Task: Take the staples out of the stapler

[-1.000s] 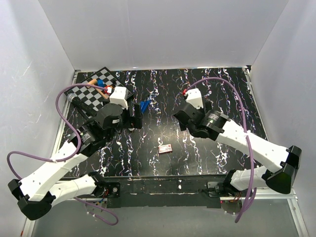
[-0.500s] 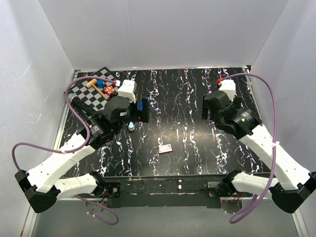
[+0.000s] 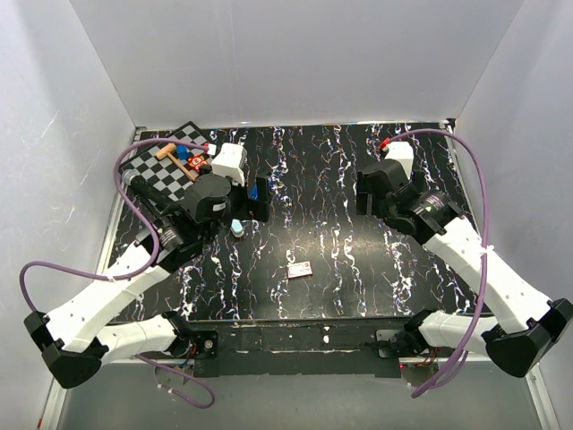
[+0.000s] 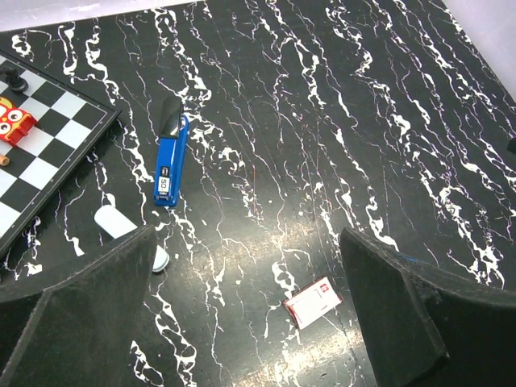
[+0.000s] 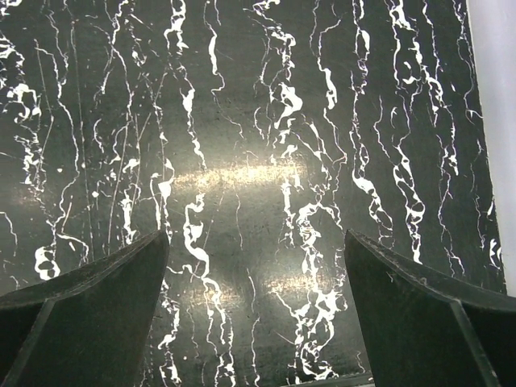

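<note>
The dark blue stapler (image 4: 169, 157) lies flat on the black marbled table, closed, beside the checkerboard's corner. In the top view only a blue bit of it (image 3: 254, 191) shows beside my left gripper (image 3: 254, 210). My left gripper (image 4: 250, 322) is open and empty, hovering above the table, with the stapler ahead and to the left. My right gripper (image 3: 364, 195) is open and empty over the back right of the table; its wrist view (image 5: 254, 322) shows only bare table. No staples show in any view.
A checkerboard (image 3: 154, 170) with small toys lies at the back left and also shows in the left wrist view (image 4: 56, 157). A pale light-blue piece (image 4: 121, 230) lies near the stapler. A red-and-white flat box (image 3: 300, 269) lies mid-table; the left wrist view shows it too (image 4: 314, 301).
My right arm has moved a little further to the back right. My left arm has moved back and to the right, towards the stapler. Both grippers stay open.
</note>
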Controlling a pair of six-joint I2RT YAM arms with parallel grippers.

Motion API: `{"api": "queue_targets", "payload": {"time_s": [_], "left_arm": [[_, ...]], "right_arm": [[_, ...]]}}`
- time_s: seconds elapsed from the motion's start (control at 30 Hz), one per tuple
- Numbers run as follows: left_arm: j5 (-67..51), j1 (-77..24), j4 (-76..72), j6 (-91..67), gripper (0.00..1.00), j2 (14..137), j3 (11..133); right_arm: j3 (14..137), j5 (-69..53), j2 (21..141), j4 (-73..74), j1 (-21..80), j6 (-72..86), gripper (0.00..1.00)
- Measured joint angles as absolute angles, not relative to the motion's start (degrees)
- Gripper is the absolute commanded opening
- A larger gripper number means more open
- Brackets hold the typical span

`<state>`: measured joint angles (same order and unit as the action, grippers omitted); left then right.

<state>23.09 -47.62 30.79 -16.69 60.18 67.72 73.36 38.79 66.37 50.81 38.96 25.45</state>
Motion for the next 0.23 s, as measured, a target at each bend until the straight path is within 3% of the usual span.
{"api": "queue_targets", "payload": {"time_s": [0.23], "left_arm": [[23.2,-47.6,30.6,-16.0,0.98,58.4,67.7]], "right_arm": [[73.5,38.4,65.5,50.4,38.9,24.8,0.98]]}}
